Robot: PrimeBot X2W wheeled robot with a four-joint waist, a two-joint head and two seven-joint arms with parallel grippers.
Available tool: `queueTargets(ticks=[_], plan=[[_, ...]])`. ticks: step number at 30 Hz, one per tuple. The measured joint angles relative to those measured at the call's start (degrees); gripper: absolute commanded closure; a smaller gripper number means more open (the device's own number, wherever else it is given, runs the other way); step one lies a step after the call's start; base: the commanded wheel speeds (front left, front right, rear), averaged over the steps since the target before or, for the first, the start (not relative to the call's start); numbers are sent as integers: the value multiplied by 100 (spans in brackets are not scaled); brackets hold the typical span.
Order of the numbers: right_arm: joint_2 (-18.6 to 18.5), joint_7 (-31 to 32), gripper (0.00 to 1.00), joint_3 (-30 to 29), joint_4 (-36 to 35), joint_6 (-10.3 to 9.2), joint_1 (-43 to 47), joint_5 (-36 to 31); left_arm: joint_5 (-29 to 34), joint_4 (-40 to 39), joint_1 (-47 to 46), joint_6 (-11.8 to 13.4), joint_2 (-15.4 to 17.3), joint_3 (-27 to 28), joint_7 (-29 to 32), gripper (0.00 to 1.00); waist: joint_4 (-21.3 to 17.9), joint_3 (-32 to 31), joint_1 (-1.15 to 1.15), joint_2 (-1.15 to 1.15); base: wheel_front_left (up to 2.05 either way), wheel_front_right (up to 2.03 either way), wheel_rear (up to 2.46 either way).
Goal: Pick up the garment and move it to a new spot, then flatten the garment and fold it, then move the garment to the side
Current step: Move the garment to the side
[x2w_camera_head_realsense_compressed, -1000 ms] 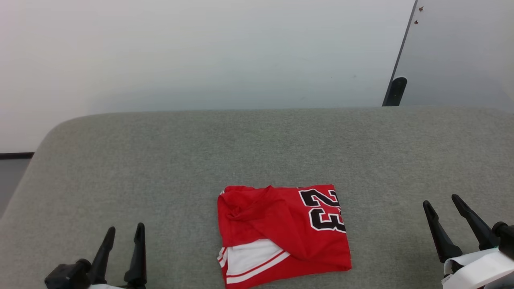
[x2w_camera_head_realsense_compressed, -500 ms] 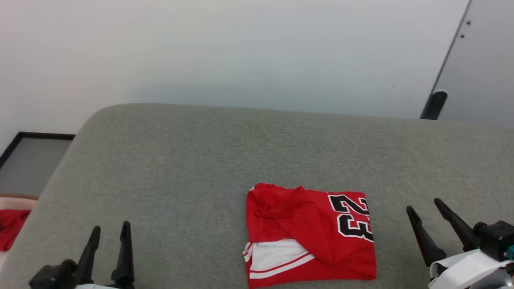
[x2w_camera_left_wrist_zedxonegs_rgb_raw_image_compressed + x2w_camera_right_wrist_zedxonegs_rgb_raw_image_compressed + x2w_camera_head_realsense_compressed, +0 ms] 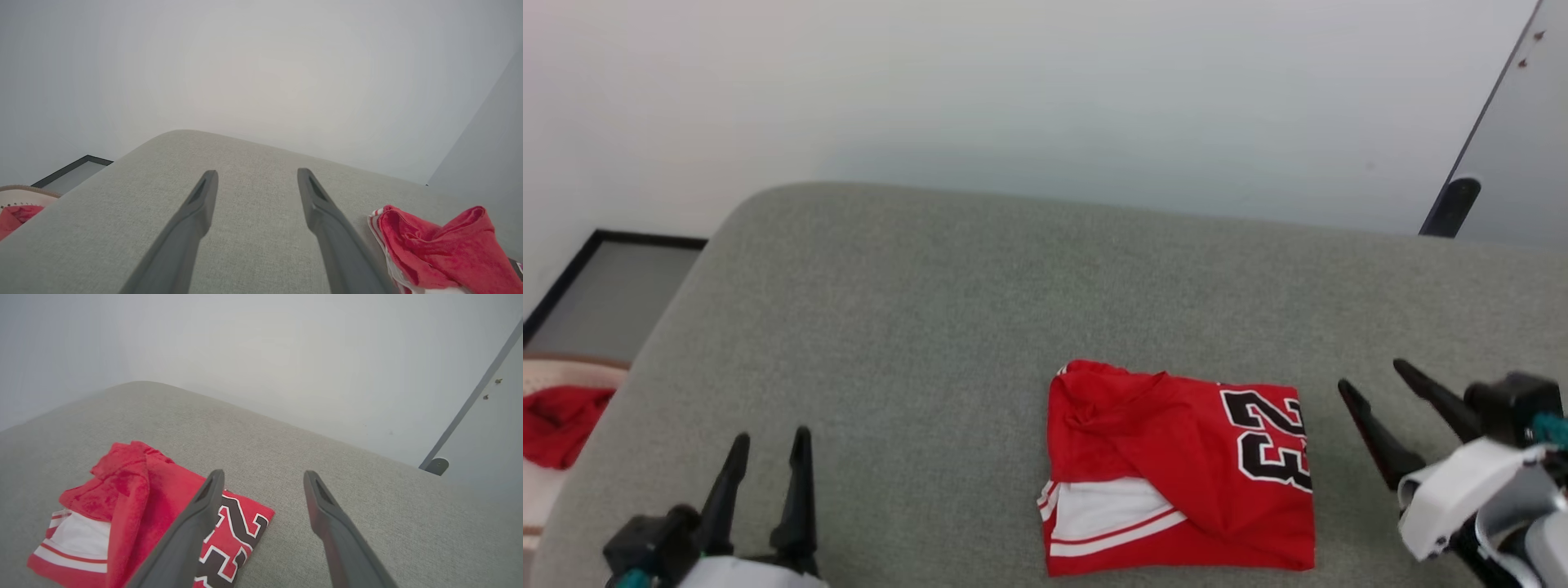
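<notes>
Garment [image 3: 1176, 469] beside right gripper [image 3: 1380, 384]

The red garment [image 3: 1176, 469] lies folded on the grey cushion [image 3: 931, 327], "23" and white striped trim showing.

The right tool [image 3: 263, 475] hangs spread and empty beside the folded garment [image 3: 122, 490].
</notes>
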Motion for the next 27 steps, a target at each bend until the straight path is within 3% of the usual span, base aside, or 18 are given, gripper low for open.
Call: queueTargets(ticks=[16, 27], plan=[[-290, 2618, 0, 238, -110, 0, -741, 927, -1, 66, -792, 0, -188, -389, 0, 0, 244, 1084, 0, 0, 0, 0, 0], [-287, 4142, 0, 180, -259, 0, -689, 1018, -27, 146, -937, 0, -204, -450, 0, 0, 422, 1306, 0, 0, 0, 0, 0]])
